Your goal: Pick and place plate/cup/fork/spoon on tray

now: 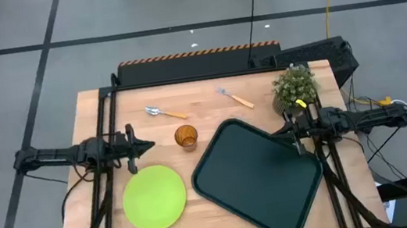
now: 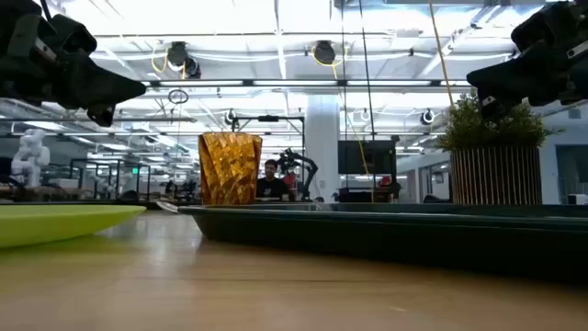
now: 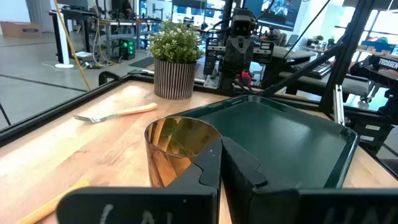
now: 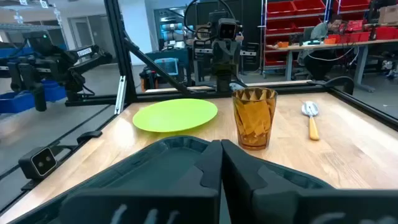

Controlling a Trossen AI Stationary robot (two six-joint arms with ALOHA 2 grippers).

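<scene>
High view:
- Surface (image 1: pixel 210 101): wood top, dark frame.
- Left arm: lies level from the left edge, pointing inward. Left gripper (image 1: pixel 149 145) fingers together, holding nothing, above the surface just beyond the plate's far rim, near the cup.
- Right arm: lies level from the right edge, pointing inward. Right gripper (image 1: pixel 275 132) fingers together, empty, over the tray's right far corner.
- Plate (image 1: pixel 154 198): lime green, front left, flat on the surface.
- Cup (image 1: pixel 185 137): amber, upright, between plate and tray, apart from both.
- Tray (image 1: pixel 257 176): dark, front right, turned at an angle to the surface edges, nothing in it.
- Spoon (image 1: pixel 165 113): back left of centre, on the surface.
- Fork (image 1: pixel 234 98): back centre, on the surface.
- Potted plant (image 1: pixel 295 88): back right, beside the tray's far corner.

Low view:
- Both grippers hang above the surface, at upper corners.
- Cup stands behind the tray's rim; plate edge at left; plant at right.

Left wrist view:
- Own fingers meet at a point, cup just past them; fork, plant, tray beyond.

Right wrist view:
- Own fingers meet over the tray; cup, plate, spoon beyond.
</scene>
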